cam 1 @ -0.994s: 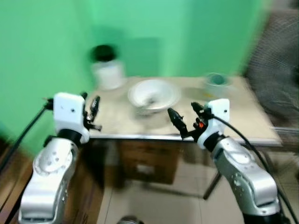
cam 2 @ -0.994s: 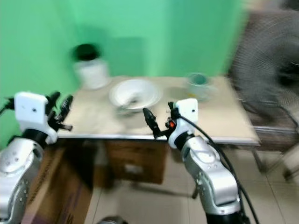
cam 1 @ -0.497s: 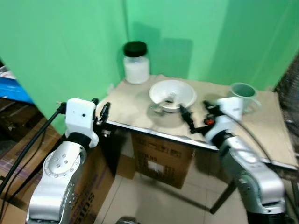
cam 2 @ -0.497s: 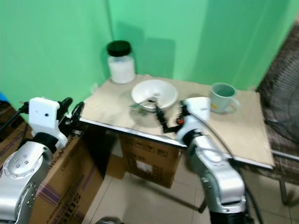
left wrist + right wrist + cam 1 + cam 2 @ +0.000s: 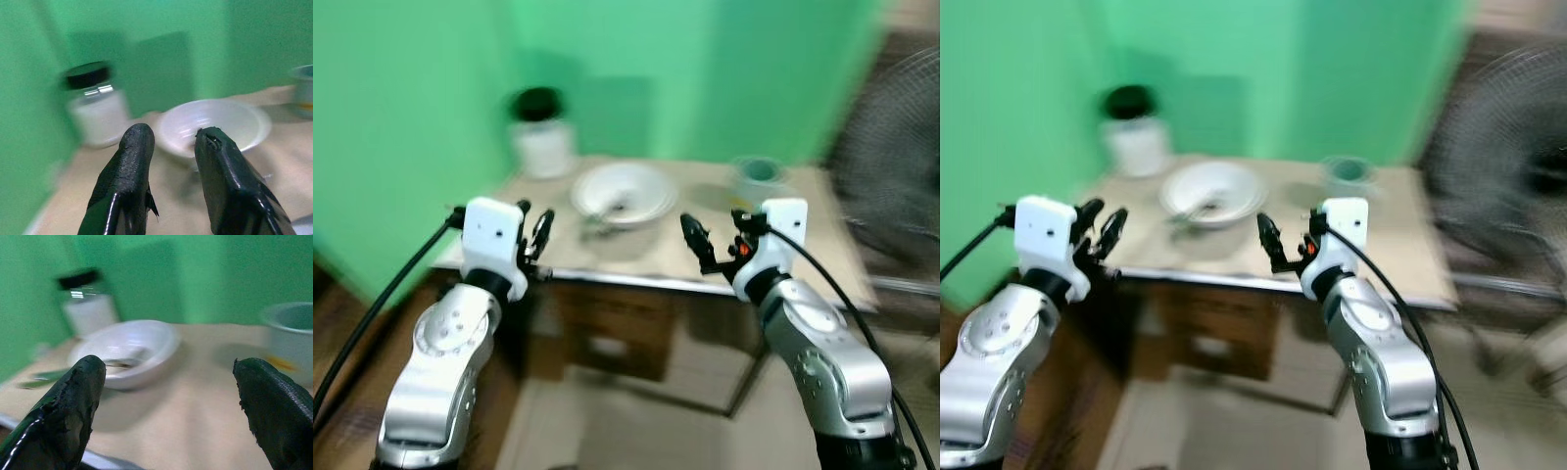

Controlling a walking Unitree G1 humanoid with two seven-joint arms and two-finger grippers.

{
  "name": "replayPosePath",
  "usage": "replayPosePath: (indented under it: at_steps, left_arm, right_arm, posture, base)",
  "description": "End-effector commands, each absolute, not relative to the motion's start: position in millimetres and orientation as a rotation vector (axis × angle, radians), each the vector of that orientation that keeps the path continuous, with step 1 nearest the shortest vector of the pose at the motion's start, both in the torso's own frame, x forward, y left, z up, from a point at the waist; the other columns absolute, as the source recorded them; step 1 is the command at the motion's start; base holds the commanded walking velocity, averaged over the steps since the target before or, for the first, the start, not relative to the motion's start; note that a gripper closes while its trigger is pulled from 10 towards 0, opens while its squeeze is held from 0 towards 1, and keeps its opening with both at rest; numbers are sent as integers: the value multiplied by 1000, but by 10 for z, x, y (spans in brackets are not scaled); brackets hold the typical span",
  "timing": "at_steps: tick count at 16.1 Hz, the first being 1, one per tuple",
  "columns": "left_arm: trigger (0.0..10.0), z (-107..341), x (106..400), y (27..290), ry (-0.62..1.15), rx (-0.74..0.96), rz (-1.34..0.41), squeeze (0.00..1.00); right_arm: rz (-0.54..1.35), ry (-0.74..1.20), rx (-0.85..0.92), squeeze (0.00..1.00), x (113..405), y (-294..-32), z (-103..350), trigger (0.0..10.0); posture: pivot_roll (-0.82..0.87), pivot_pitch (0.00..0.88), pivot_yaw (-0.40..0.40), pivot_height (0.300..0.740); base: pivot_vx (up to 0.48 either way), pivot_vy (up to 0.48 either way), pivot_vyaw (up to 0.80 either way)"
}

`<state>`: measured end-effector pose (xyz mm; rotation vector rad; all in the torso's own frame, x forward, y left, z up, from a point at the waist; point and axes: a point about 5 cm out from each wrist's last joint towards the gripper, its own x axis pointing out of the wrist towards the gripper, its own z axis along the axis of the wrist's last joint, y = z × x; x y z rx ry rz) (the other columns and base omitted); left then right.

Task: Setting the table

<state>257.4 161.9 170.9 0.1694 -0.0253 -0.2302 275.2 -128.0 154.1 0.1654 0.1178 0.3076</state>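
My right gripper [image 5: 710, 240], fingers wide apart, hovers at the table [image 5: 822, 255] edge; my left gripper [image 5: 536, 233], fingers slightly apart, hangs off its corner. The bowl [image 5: 619, 191] lies ahead between them, nearer my right; cup [image 5: 756, 178] beyond.

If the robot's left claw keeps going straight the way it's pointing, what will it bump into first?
Probably the white bowl. The left claw, slightly open and empty, points across the table with the bowl right behind its tips. The jar sits off to one side. The picture is blurry, so depth is a guess.
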Motion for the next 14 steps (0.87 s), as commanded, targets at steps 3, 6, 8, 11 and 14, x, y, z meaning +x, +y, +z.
replayPosePath:
  at_steps: [3,6,8,11,14]
  left_arm:
    - [10000,1748,2591,1706,-40,181,-215,0]
    - [10000,1791,2615,1756,-54,194,-204,0]
    - [10000,1795,2621,1761,-56,194,-208,0]
    - [10000,1801,2635,1764,-59,192,-217,0]
    - [10000,1810,2645,1745,-63,181,-226,0]
  right_arm:
    - [359,133,167,0,2840,-1179,1574,10000]
    - [410,143,152,0,2907,-1125,1581,10000]
    - [414,143,149,0,2922,-1125,1580,10000]
    - [404,130,160,0,2943,-1132,1595,10000]
    - [405,119,160,0,2951,-1132,1612,10000]
  posture:
    - [95,0,47,740]
    - [109,0,39,740]
    - [110,0,42,740]
    - [110,0,40,740]
    - [107,0,35,740]
  base:
    - [278,0,0]
    - [300,0,0]
    - [306,0,0]
    - [326,0,0]
    - [361,0,0]
